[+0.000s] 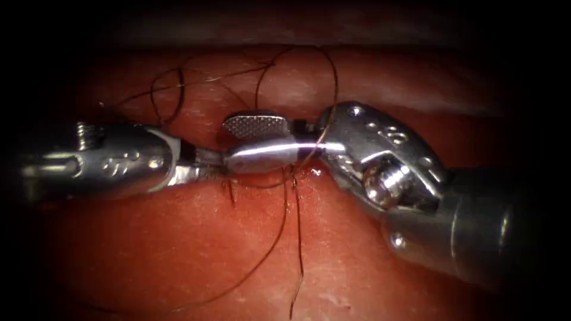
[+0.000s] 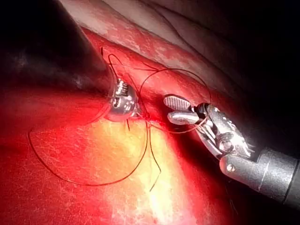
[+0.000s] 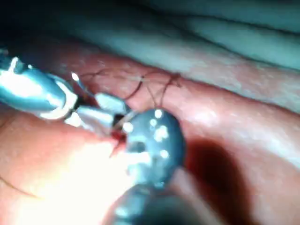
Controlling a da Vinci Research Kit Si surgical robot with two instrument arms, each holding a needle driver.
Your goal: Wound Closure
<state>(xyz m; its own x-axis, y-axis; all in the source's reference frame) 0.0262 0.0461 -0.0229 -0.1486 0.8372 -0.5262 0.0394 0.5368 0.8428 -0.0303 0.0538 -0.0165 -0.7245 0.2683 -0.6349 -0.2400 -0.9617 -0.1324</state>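
Two polished steel needle drivers meet tip to tip over the glistening, red, fleshy tissue. The right tool has its jaws parted — the upper one shows a cross-hatched face, and the jaws hold nothing I can make out. The left tool has its tips hidden, so I cannot tell its state. Thin dark brown thread loops in loose curls around both tools and trails across the tissue. I cannot make out the needle.

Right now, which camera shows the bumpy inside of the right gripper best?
The endoscope view: the right gripper is open, its textured pad facing up. The left wrist view shows it from farther off; in the right wrist view it looks blurred.
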